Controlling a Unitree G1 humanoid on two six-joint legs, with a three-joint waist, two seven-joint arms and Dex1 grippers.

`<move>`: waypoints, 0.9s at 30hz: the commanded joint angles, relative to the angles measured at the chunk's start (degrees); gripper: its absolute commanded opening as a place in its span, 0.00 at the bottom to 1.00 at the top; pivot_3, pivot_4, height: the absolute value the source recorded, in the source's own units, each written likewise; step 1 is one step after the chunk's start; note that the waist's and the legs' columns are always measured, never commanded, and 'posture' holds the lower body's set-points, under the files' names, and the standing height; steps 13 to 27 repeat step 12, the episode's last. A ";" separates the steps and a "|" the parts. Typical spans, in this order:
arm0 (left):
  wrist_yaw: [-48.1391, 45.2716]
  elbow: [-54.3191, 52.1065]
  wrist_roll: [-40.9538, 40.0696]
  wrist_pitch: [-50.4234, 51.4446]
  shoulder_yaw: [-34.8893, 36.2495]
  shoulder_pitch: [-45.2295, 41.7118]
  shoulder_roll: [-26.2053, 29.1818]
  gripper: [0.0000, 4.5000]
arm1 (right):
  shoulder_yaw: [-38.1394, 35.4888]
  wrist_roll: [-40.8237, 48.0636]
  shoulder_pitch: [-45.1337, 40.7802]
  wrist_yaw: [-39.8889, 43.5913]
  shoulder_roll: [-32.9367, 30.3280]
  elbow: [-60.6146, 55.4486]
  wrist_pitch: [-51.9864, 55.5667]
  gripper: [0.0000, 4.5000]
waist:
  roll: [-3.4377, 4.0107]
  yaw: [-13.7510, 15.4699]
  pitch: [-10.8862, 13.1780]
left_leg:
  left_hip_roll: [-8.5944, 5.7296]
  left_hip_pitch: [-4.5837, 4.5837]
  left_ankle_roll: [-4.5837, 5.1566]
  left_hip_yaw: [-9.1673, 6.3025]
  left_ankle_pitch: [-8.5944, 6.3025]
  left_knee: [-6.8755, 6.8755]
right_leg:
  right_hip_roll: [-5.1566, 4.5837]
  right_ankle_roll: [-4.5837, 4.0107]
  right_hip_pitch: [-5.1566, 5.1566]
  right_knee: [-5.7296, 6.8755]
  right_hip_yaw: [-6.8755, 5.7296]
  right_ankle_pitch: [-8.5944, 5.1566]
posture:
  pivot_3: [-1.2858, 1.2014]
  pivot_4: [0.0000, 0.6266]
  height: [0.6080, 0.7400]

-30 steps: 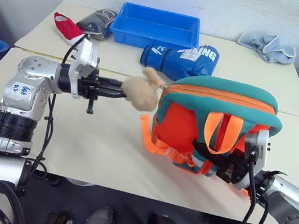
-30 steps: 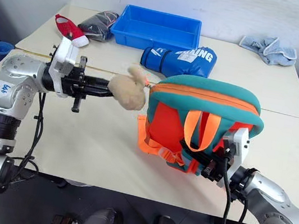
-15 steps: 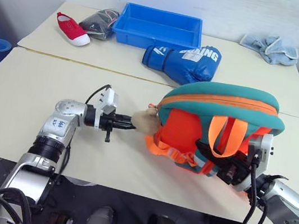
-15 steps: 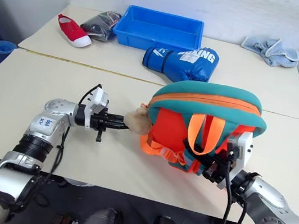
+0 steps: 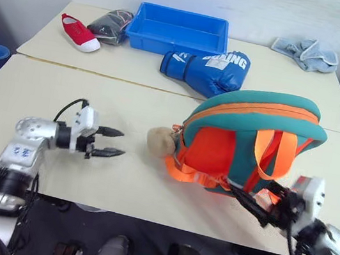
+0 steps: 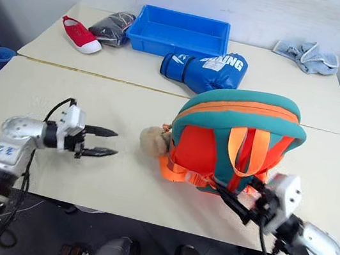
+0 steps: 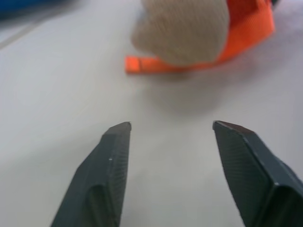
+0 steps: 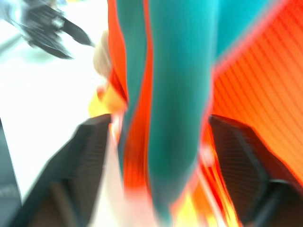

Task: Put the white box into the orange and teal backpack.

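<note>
Backpack (image 5: 249, 144) stands upright on the near table (image 5: 64, 98), bear head (image 5: 160, 141) resting on the tabletop. Left gripper (image 5: 117, 143) fingers apart, empty, near the bear head. Right gripper (image 5: 250, 202) fingers spread at the backpack's lower edge, a teal strip between them.

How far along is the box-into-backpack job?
Looks done: backpack stands upright on the table, zipper line closed; no white box outside, so likely inside. In hand: nothing; left gripper and right gripper open. Left: pull both arms clear.
</note>
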 commanded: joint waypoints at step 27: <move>4.61 -17.82 -3.64 -4.20 10.53 20.46 2.30 0.74 | -9.91 -11.10 -3.24 17.49 -6.86 27.73 -23.33 0.99 | 0.26 -0.04 0.05 | 0.08 1.05 -0.35 -0.02 -0.54 -0.51 | -0.17 -0.30 0.70 -0.37 0.05 -0.16 | 0.52 0.24 1.00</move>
